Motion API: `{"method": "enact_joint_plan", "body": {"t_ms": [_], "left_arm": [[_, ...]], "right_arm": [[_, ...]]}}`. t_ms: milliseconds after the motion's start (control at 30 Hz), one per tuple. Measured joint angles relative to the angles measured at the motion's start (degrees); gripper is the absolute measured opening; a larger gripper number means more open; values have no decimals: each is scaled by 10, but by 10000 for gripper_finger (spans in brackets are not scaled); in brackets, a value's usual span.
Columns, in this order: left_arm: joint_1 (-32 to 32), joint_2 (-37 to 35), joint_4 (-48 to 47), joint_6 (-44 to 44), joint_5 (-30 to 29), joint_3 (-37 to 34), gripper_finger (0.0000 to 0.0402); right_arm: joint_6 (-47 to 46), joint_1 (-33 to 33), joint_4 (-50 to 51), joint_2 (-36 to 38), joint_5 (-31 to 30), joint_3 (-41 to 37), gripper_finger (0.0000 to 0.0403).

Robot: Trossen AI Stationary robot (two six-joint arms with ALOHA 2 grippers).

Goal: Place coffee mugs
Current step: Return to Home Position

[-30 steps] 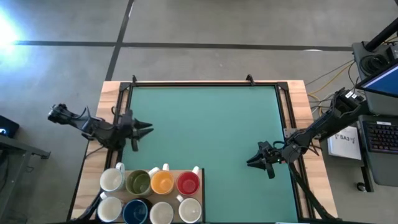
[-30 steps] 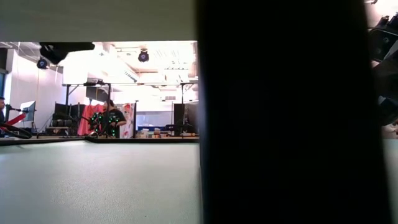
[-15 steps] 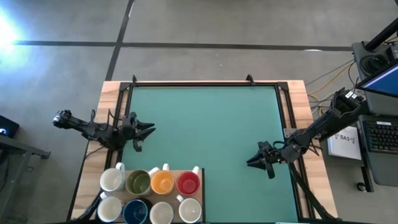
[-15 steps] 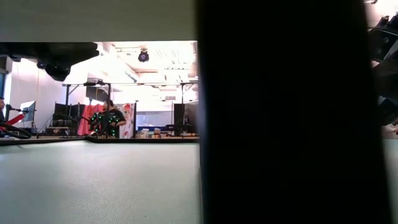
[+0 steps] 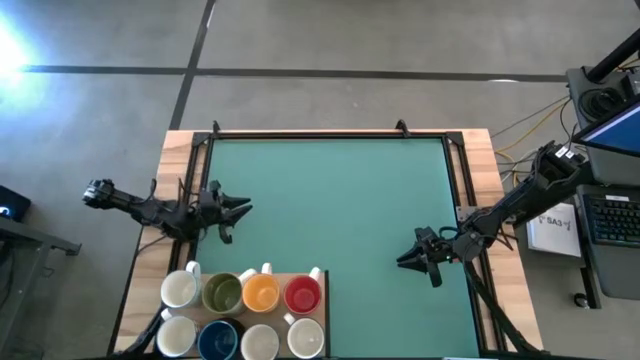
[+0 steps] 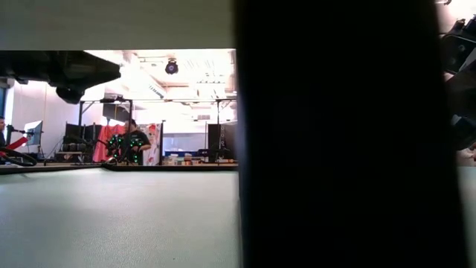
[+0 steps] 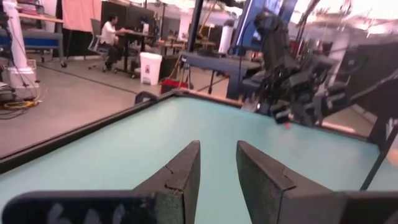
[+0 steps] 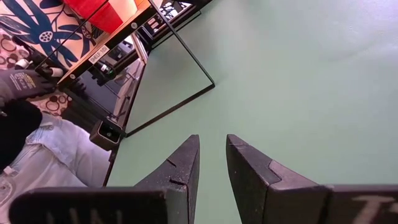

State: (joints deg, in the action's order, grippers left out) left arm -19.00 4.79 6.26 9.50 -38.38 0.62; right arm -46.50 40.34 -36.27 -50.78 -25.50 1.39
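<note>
High view: eight coffee mugs (image 5: 260, 342) stand in two rows of four on a wooden shelf (image 5: 324, 316) at the lower left. The back row holds a white mug (image 5: 180, 290), an olive-green mug (image 5: 222, 293), an orange mug (image 5: 261, 294) and a red mug (image 5: 302, 296). The front row, three white ones and a dark blue mug (image 5: 218, 340), is partly cut off by the lower edge. The left gripper (image 5: 240, 208) hangs over the left edge of the green surface (image 5: 330, 180), above the mugs. The right gripper (image 5: 405, 260) is at lower right, well apart from them.

Low view: a broad dark upright shape (image 6: 335, 134) hides most of the view right of centre; no mug shows.

Left wrist view: the fingers stand a narrow gap apart, holding nothing; the other arm is blurred farther off.

Right wrist view: the fingers are likewise slightly apart and empty. A person's gloved hand (image 8: 25, 84) shows at the left edge, beyond the surface.
</note>
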Motion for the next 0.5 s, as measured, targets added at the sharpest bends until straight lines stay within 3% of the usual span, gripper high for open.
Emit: {"method": "enact_joint_plan", "body": {"t_ms": [500], "left_arm": [[0,0,-16,9,-1,8,87]], "right_arm": [[0,0,0,0,0,0,68]]}}
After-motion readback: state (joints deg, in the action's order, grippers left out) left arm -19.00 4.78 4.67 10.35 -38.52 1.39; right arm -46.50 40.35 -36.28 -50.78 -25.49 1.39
